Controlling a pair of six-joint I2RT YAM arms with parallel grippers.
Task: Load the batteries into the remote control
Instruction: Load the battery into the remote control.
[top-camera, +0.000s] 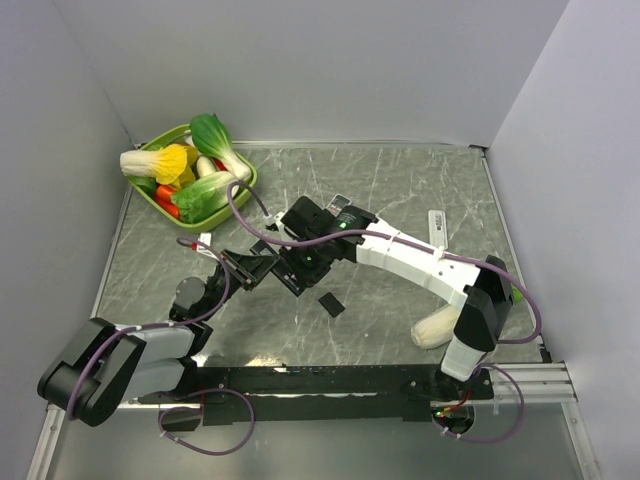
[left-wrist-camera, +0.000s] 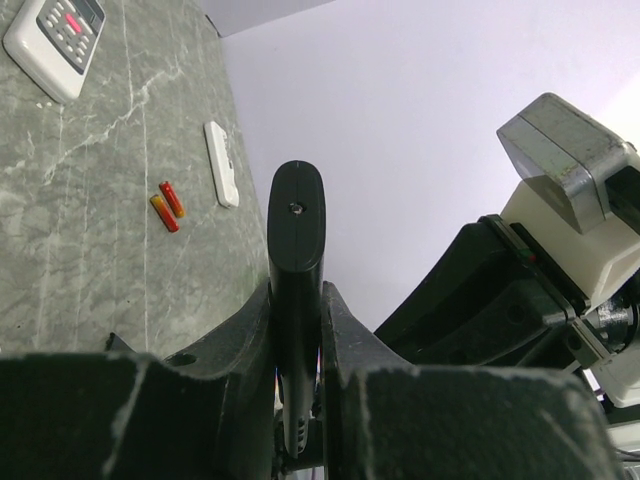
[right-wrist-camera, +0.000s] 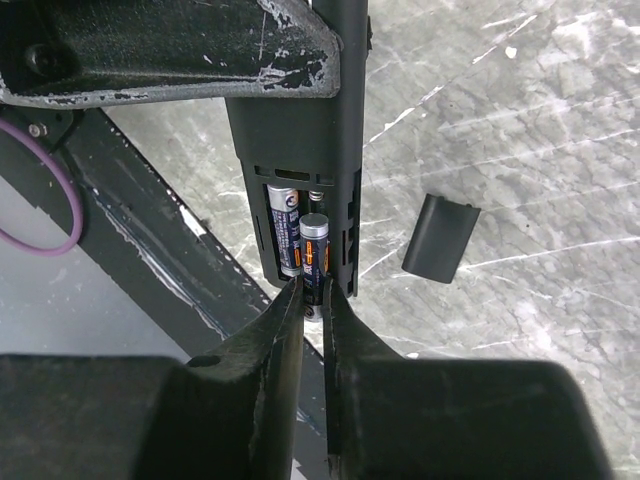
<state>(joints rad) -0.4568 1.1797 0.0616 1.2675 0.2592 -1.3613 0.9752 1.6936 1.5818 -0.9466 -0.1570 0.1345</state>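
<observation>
My left gripper (left-wrist-camera: 297, 300) is shut on a black remote control (left-wrist-camera: 296, 235) and holds it off the table. In the right wrist view the remote (right-wrist-camera: 300, 150) shows its open battery bay, with one dark battery (right-wrist-camera: 283, 235) seated in the left slot. My right gripper (right-wrist-camera: 312, 290) is shut on a second dark battery with an orange band (right-wrist-camera: 315, 250), its top end in the right slot and its lower end sticking out. Two orange-red batteries (left-wrist-camera: 167, 206) lie on the table. In the top view both grippers meet at mid-table (top-camera: 285, 265).
The black battery cover (right-wrist-camera: 441, 237) lies on the table, also in the top view (top-camera: 331, 304). A slim white remote (left-wrist-camera: 221, 163) and a grey remote with a display (left-wrist-camera: 58, 40) lie nearby. A green tray (top-camera: 243, 190) of vegetables stands back left. A white vegetable (top-camera: 437, 328) lies by the right arm.
</observation>
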